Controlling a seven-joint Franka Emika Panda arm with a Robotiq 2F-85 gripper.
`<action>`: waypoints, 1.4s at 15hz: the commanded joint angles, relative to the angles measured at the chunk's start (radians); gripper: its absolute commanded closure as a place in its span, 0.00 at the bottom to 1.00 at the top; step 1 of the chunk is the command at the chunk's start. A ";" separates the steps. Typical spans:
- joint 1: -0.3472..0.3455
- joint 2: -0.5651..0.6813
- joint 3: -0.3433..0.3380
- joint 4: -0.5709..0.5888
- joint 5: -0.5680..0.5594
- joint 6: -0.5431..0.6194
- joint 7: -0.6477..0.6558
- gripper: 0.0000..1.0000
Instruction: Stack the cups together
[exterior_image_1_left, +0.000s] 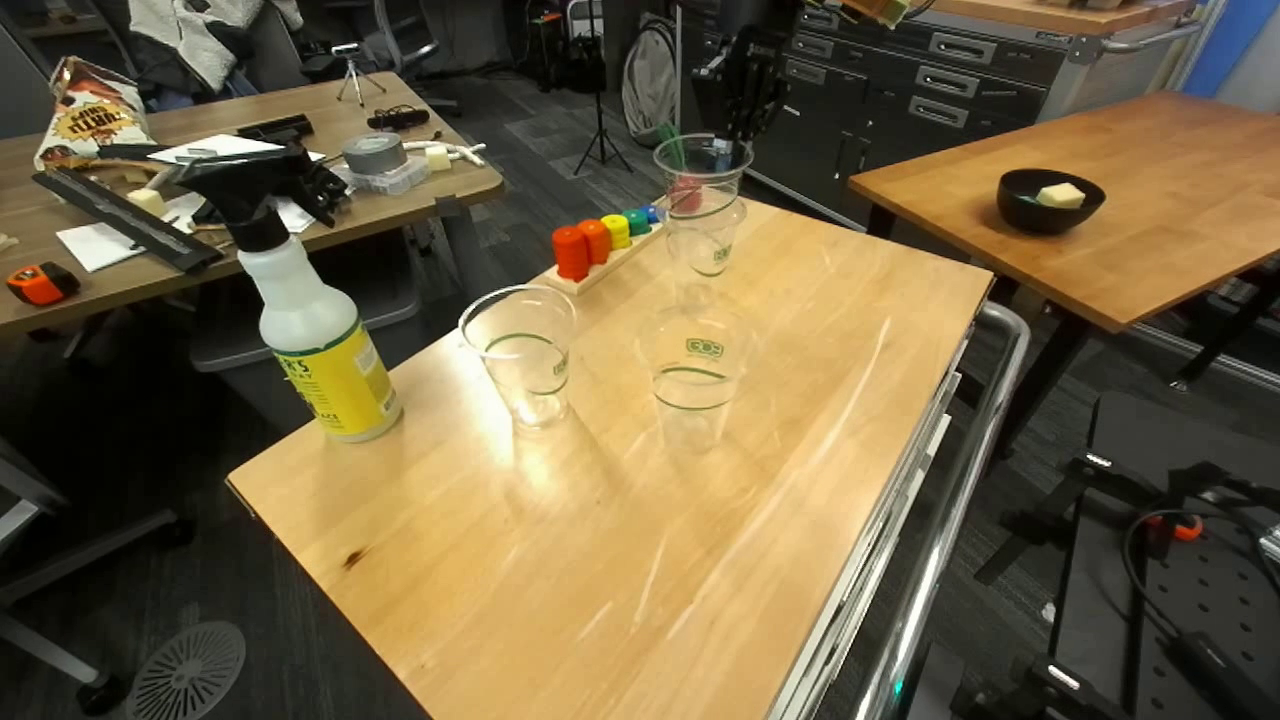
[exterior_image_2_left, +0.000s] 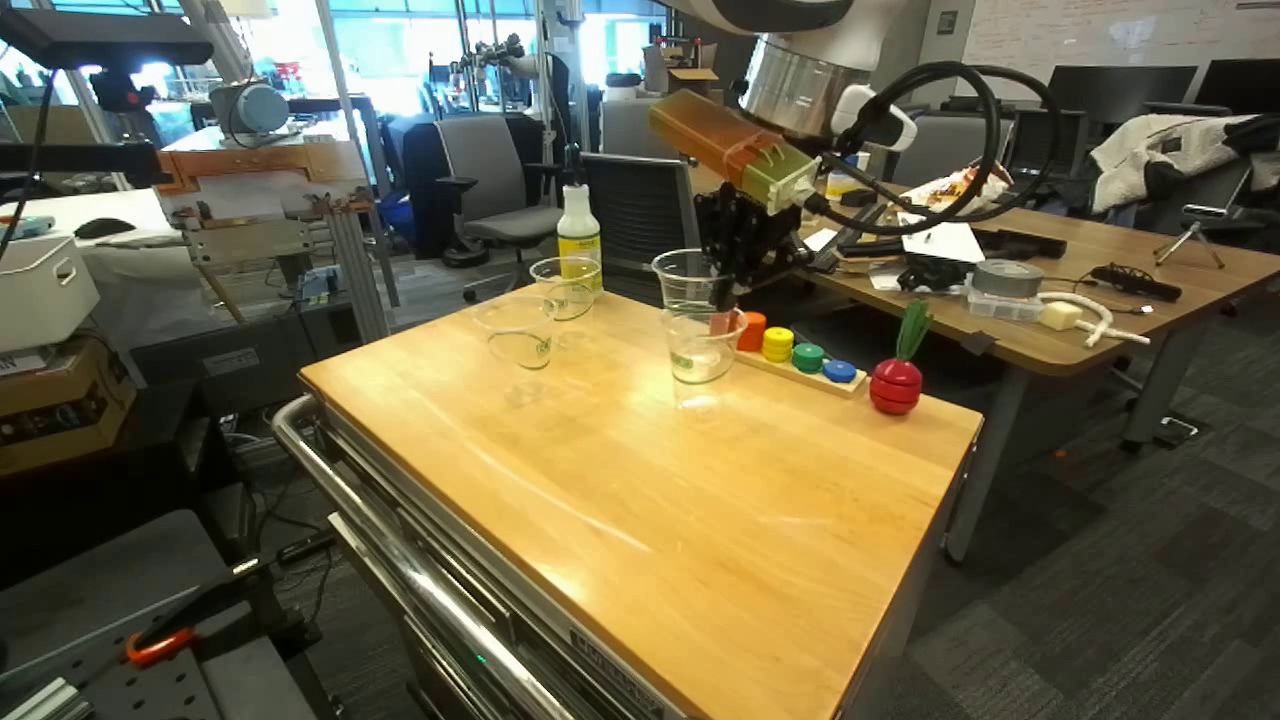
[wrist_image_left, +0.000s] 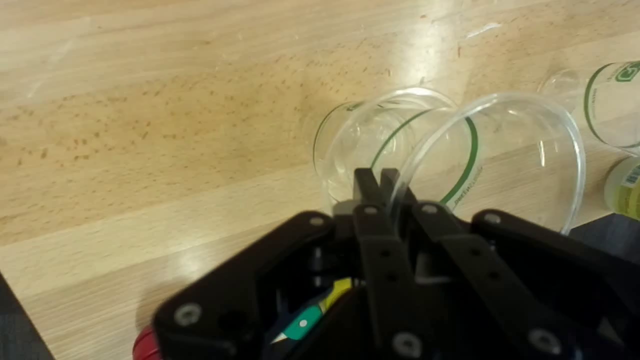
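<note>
Black two-finger gripper pinches a clear round plastic cup, base inside a matching lower cup, two more clear cups stand nearer the pale wooden worktop's corner with the yellow-labelled spray bottle

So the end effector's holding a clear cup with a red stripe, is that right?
Not quite. The end effector is holding a clear cup, but its stripe is green, not red, as the wrist view shows.
</note>
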 joint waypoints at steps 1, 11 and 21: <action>0.002 -0.026 0.011 -0.035 -0.050 0.072 -0.008 0.61; 0.008 -0.001 0.018 -0.075 -0.118 0.129 0.004 0.00; 0.011 0.015 0.030 -0.075 -0.114 0.152 0.033 0.73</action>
